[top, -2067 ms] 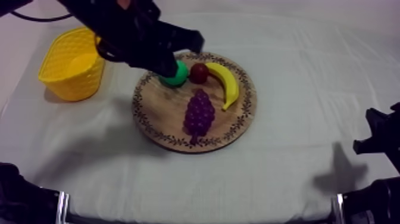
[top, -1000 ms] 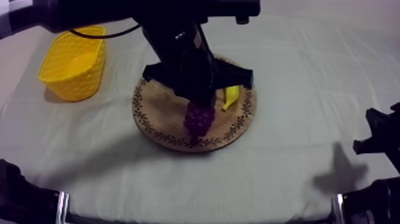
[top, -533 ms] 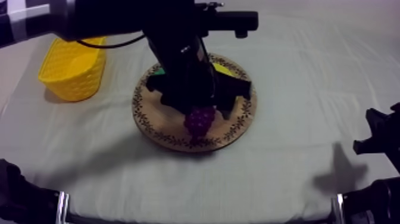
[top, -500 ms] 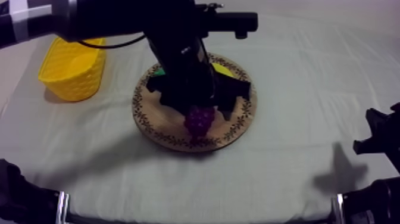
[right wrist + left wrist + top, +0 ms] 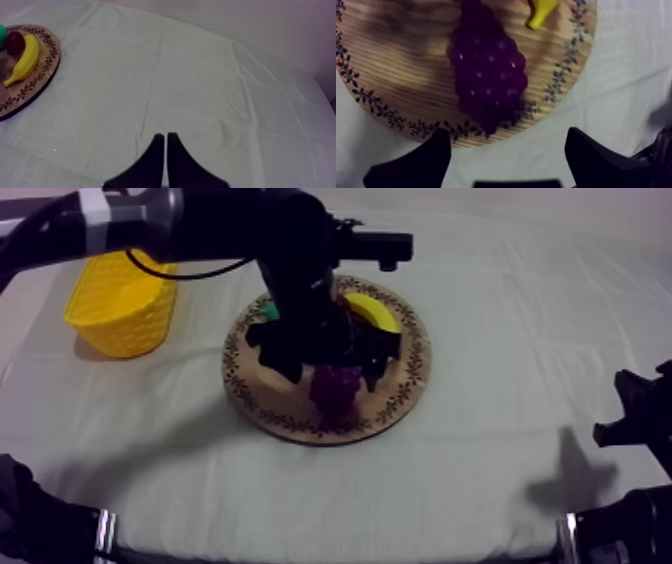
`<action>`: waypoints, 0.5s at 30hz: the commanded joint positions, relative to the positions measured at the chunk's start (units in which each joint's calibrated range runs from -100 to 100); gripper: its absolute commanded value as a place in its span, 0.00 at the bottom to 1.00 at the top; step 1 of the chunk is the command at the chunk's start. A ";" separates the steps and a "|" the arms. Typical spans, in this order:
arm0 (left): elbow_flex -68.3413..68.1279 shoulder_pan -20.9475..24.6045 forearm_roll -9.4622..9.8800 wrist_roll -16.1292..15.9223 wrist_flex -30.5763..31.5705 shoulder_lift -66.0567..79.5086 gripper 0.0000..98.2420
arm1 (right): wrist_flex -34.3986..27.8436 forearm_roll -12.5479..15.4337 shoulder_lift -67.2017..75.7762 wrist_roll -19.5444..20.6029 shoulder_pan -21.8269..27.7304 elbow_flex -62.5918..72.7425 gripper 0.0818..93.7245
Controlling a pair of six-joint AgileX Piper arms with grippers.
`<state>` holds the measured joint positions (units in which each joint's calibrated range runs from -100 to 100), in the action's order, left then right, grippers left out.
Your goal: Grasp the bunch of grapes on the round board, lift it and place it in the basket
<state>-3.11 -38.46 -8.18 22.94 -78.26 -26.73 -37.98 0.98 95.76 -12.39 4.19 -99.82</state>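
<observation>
**Purple grapes (image 5: 486, 70) framed by the left tool (image 5: 506, 132), grab not yet made**

Nearest to us, at 4 o'clock on the table (image 5: 480, 488), the right tool (image 5: 166, 136) sits parked. Its fingers are pressed together in a narrow wedge, clenched on nothing and out of this play.

Move in to the wooden board (image 5: 391, 65) at the centre. The bunch lies flat on the wood at the board's 6 o'clock, its narrow tip pointing at the patterned rim. The left tool hangs right over it, fingers spread wide and released, nothing between them. From the wrist, the two tips sit either side of the bunch's narrow end, over the rim and the cloth. How high they are above the wood, I cannot tell.

My read is that this is the reach step: lined up, grasp yet to come. The next move calls for bringing the fingers forward over the fat middle of the bunch, dropping down either side and squeezing firmly.

Farther on, the banana (image 5: 372, 310) lies at 1 o'clock, near the bunch, so the far finger wants to keep off it. A sliver of the green pear (image 5: 267, 310) peeks out at 11 o'clock.

Farthest of all, the yellow basket (image 5: 120, 308) waits at 10 o'clock from the board, well apart. That leaves a lift and a carry to come.
</observation>
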 commanded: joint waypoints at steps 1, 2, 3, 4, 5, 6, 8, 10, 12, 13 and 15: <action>0.73 0.26 0.04 -0.20 -0.05 -1.55 0.87 | 0.00 -0.03 0.00 -0.04 0.02 0.04 0.00; 1.18 0.39 0.06 -0.34 -0.05 -2.33 0.87 | 0.00 -0.03 0.00 -0.04 0.02 0.04 0.00; 1.62 0.53 0.04 -0.46 -0.05 -3.09 0.87 | 0.00 -0.03 0.00 -0.04 0.02 0.04 0.00; 2.10 0.67 0.01 -0.56 -0.07 -3.83 0.87 | 0.00 -0.03 0.00 -0.04 0.02 0.04 0.00; 2.54 0.79 -0.02 -0.64 -0.09 -4.55 0.88 | 0.00 -0.03 0.00 -0.04 0.02 0.04 0.00; 3.01 0.92 -0.06 -0.73 -0.10 -5.24 0.88 | 0.00 -0.03 0.00 -0.04 0.02 0.04 0.00; 4.10 1.09 -0.10 -0.82 -0.27 -6.58 0.87 | 0.00 -0.03 0.00 -0.04 0.02 0.04 0.00; 5.42 1.19 -0.09 -0.84 -0.71 -7.91 0.87 | 0.00 -0.03 0.00 -0.04 0.02 0.04 0.00; 6.84 1.28 -0.03 -0.79 -1.27 -9.17 0.87 | 0.00 -0.03 0.00 -0.04 0.02 0.04 0.00; 7.49 1.32 -0.01 -0.74 -1.53 -9.76 0.87 | 0.00 -0.03 0.00 -0.04 0.02 0.04 0.00; 8.61 1.44 0.02 -0.62 -1.95 -10.89 0.87 | 0.00 -0.03 0.00 -0.04 0.02 0.04 0.00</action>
<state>4.91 -37.04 -8.18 22.25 -80.00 -37.06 -37.98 0.98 95.76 -12.42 4.19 -99.82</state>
